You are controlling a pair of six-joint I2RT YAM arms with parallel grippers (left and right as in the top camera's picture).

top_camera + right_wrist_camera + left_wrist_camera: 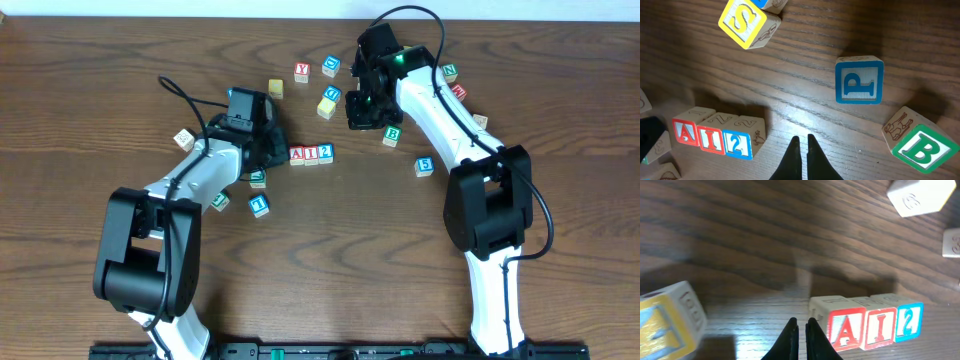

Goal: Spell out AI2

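Three small cubes stand side by side in a row reading A, I, 2: the red A cube (297, 155), the red I cube (311, 155) and the blue 2 cube (326, 153). In the left wrist view the A (846, 330), I (881, 327) and 2 (909, 322) sit just right of my left gripper (802, 325), which is shut and empty. My left gripper (272, 150) rests close to the row's left end. The right wrist view shows the A (686, 132), I (711, 138) and 2 (738, 143) at lower left. My right gripper (801, 140) is shut on nothing, up and right of the row (358, 122).
Loose cubes lie around: a yellow S cube (742, 17), a blue P cube (858, 80), a green B cube (391, 135), a blue 5 cube (424, 166), a blue 1 cube (259, 205). A yellow-faced cube (665, 322) sits left of my left fingers.
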